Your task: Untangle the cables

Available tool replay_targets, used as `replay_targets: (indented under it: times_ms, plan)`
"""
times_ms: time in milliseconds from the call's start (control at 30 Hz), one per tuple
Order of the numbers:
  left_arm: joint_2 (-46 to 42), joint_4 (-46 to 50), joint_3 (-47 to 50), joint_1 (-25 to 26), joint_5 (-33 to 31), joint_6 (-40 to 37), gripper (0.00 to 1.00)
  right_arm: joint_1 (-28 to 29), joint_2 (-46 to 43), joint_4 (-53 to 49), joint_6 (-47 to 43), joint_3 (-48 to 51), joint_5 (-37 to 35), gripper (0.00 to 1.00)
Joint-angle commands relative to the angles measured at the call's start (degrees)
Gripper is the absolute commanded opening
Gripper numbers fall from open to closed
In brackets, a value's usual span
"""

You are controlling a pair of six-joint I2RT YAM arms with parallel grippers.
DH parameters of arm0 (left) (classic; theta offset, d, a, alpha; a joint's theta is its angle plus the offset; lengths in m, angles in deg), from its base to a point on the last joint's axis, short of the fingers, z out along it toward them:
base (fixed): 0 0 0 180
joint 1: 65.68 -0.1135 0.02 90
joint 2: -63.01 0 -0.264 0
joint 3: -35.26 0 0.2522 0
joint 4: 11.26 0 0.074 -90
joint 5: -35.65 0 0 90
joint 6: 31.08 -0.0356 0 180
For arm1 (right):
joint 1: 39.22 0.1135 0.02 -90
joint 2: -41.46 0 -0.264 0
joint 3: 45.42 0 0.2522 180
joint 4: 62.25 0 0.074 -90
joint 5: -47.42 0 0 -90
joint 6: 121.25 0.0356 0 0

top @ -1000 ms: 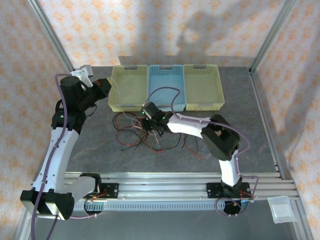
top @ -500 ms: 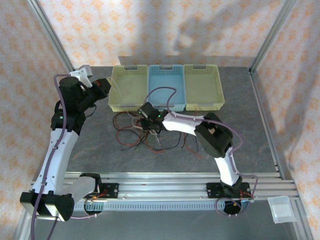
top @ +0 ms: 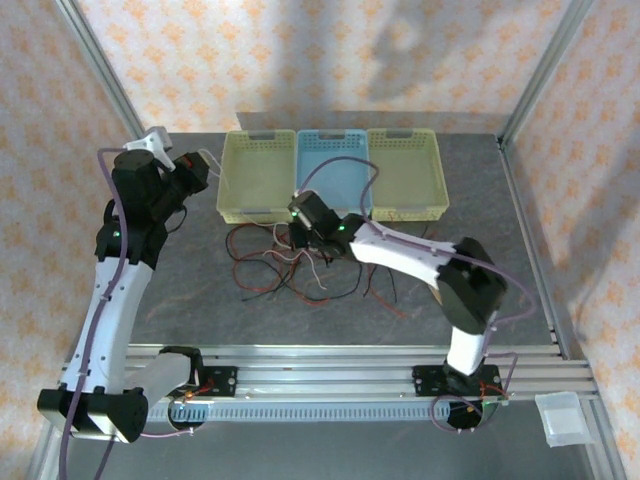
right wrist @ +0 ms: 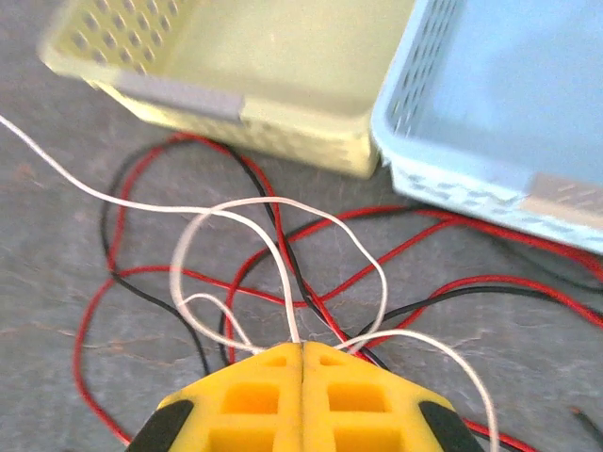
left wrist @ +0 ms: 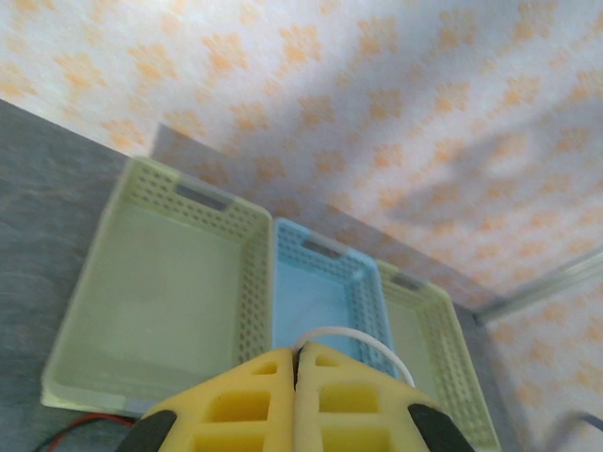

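R gripper (right wrist: pixel 301 350) now clamped on white cable (right wrist: pixel 283 212), nearer blue basket (right wrist: pixel 471 193) than 1 s ago; L gripper (left wrist: pixel 297 353) closed.

White arms (top: pixel 110 300), black joints (top: pixel 470 285), purple hoses (top: pixel 340 164), yellow pincer fingers (right wrist: pixel 245 395).

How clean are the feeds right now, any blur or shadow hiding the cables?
Top external: evenly lit and sharp, cables readable, an arm shadow on the back wall. Right wrist: white cable crisp ahead of the right hand, yellow basket soft. Left wrist: blue basket mildly blurred, no glare.
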Motion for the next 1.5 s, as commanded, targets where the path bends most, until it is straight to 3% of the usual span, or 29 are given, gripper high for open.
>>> replay_targets:
  times_ms: [0,267,600,667,800,867,1033,1167,1233,1333,1467]
  plan:
    - [-1.6,4.2,-2.92,0.19,-9.7,-1.36,0.0,-0.9,-6.26,-0.24,0.63,3.12,-4.94,0.0]
    - [-3.25,5.78,-4.57,0.14,-17.57,-1.45,0.0,-5.93,-19.14,-1.68,1.15,6.71,-9.74,0.0]
    - [-4.06,7.16,-4.43,0.07,-21.51,-1.43,0.0,-10.59,-24.7,-4.67,0.02,7.87,-12.98,0.0]
    - [-4.03,5.9,-4.17,0.12,-16.92,-2.63,0.0,-10.68,-24.8,-4.51,-1.29,8.81,-10.67,0.0]
    - [-3.59,1.07,-2.75,0.14,0.04,-4.02,0.0,-10.68,-23.41,-5.77,-3.81,10.88,-1.93,0.0]
    - [-3.79,0.71,-2.27,0.14,5.04,-4.83,0.0,-10.68,-23.42,-7.17,-6.06,12.53,3.88,0.0]
    - [-7.14,3.81,-0.89,0.14,1.05,-7.43,0.0,-10.68,-26.09,-10.21,-10.82,17.72,16.76,0.0]
    - [-7.14,5.31,2.19,0.14,2.99,-7.64,0.0,-10.11,-22.6,-13.31,-13.06,21.14,26.07,0.0]
    - [-7.48,4.87,5.22,0.21,3.65,-6.95,0.0,-8.57,-19.62,-12.28,-12.82,23.07,27.15,0.05]
    - [-8.11,3.55,10.19,0.23,3.84,-5.75,0.0,-6.61,-15.58,-7.41,-9.41,25.39,20.28,0.07]
    - [-8.53,0.75,15.07,0.32,5.59,-3.34,0.0,-6.39,-13.41,-3.97,-4.49,23.45,14.01,0.25]
